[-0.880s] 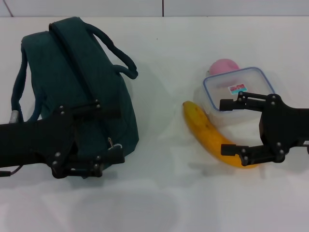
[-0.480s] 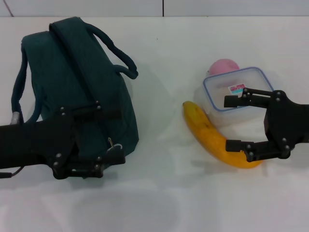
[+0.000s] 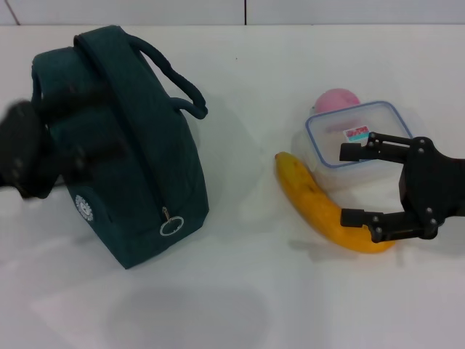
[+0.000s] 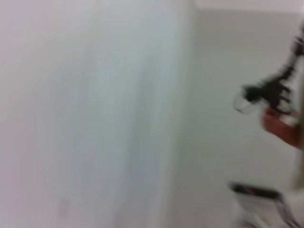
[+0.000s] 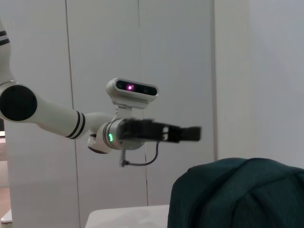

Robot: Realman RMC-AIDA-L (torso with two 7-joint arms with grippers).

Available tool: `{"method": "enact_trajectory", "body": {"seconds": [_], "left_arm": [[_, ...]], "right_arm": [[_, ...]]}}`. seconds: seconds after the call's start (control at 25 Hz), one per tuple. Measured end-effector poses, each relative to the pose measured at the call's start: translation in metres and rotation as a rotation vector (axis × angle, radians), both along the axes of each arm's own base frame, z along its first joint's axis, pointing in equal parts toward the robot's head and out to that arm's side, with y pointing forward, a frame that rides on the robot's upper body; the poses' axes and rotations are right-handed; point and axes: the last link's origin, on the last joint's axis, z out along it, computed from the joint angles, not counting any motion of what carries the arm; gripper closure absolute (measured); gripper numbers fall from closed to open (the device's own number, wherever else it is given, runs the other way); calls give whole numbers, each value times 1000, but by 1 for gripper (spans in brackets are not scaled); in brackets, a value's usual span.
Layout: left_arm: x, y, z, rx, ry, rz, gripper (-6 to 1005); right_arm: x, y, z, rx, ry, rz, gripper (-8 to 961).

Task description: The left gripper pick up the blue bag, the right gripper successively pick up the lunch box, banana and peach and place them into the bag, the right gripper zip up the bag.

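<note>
The dark teal-blue bag [image 3: 123, 153] stands on the white table [image 3: 240, 291] at the left, with its zip pull [image 3: 171, 226] near the front; its top also shows in the right wrist view [image 5: 237, 194]. My left gripper [image 3: 33, 149] is at the bag's left side, raised; it also shows in the right wrist view [image 5: 164, 133]. The clear lunch box [image 3: 356, 134], the banana [image 3: 316, 203] and the pink peach [image 3: 336, 99] lie at the right. My right gripper [image 3: 351, 185] is open and empty, one finger over the lunch box and one over the banana's near end.
One of the bag's handles [image 3: 174, 80] sticks out toward the table's middle. A bare strip of table lies between the bag and the banana. The table's far edge meets a wall [image 3: 240, 11].
My left gripper has moved quickly from in front of the bag's near end to its left side, uncovering the zip pull. The right gripper has shifted slightly right, then held still.
</note>
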Motion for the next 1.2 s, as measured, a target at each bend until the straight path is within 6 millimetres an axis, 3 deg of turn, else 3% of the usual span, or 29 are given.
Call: {"method": "enact_trajectory", "body": {"seconds": [0.12, 0.36, 0.52, 0.76, 1.0, 1.2], "left_arm": [[-5, 8, 16, 51, -36, 83, 161], [-26, 41, 70, 116, -69, 349, 169], [-27, 61, 85, 95, 21, 455, 175], [-15, 86, 91, -32, 242, 629, 183], [4, 90, 97, -166, 416, 824, 191], [29, 69, 99, -218, 523, 786, 198]], "right_arm": [[0, -1, -1, 2, 7, -3, 98], [7, -5, 1, 11, 14, -28, 99], [10, -6, 4, 33, 26, -44, 99], [12, -8, 3, 34, 32, -53, 98], [12, -6, 3, 43, 36, -62, 98], [13, -4, 2, 55, 29, -72, 99]]}}
